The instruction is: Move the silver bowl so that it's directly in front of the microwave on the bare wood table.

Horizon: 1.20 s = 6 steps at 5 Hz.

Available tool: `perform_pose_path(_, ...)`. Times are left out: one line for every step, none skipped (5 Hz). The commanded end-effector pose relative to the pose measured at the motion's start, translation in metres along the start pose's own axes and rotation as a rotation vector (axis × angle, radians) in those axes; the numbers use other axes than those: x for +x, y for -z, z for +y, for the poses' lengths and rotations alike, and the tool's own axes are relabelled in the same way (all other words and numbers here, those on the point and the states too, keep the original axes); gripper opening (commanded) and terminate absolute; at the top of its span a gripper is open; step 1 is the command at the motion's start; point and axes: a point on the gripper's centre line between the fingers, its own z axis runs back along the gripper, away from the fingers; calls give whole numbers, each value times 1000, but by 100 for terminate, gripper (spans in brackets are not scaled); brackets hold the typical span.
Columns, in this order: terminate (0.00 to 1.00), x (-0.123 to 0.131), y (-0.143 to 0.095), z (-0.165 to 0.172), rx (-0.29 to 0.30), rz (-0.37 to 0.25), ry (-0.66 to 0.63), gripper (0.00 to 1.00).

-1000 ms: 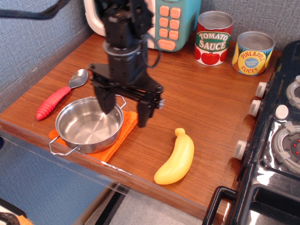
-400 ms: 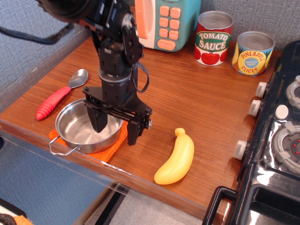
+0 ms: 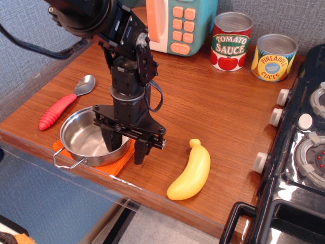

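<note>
The silver bowl (image 3: 85, 138) sits on an orange cloth (image 3: 120, 161) near the front left edge of the bare wood table (image 3: 213, 101). My black gripper (image 3: 128, 147) is down at the bowl's right rim. One finger is inside the bowl and the other stands outside it over the bare wood. The jaws are narrowed but still apart, with the rim between them. The teal and cream microwave (image 3: 185, 25) stands at the back of the table, partly hidden behind my arm.
A red-handled spoon (image 3: 58, 109) lies left of the bowl. A yellow banana (image 3: 192, 170) lies to the right of the gripper. A tomato sauce can (image 3: 231, 41) and a pineapple can (image 3: 273, 57) stand at the back right. A black stove (image 3: 302, 147) borders the right side.
The gripper has come down and forward onto the bowl's right rim, and its fingers have drawn closer together. The bowl has not moved.
</note>
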Motion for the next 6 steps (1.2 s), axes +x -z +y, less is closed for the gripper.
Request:
perform_pose_path(0,-2,-9,-3,4,-37,10,0)
perform_pose_path(0,-3,-15,-3,-1,-56,15,0)
perform_pose_path(0,0,-31,-1,-10,-90,14,0)
perform_pose_path(0,18,-55,10,-27,-132,-14,0)
perform_pose_path(0,54,-72,15,-37,-175,-24,0)
perform_pose_path(0,89,-73,21,-24,-187,-38,0)
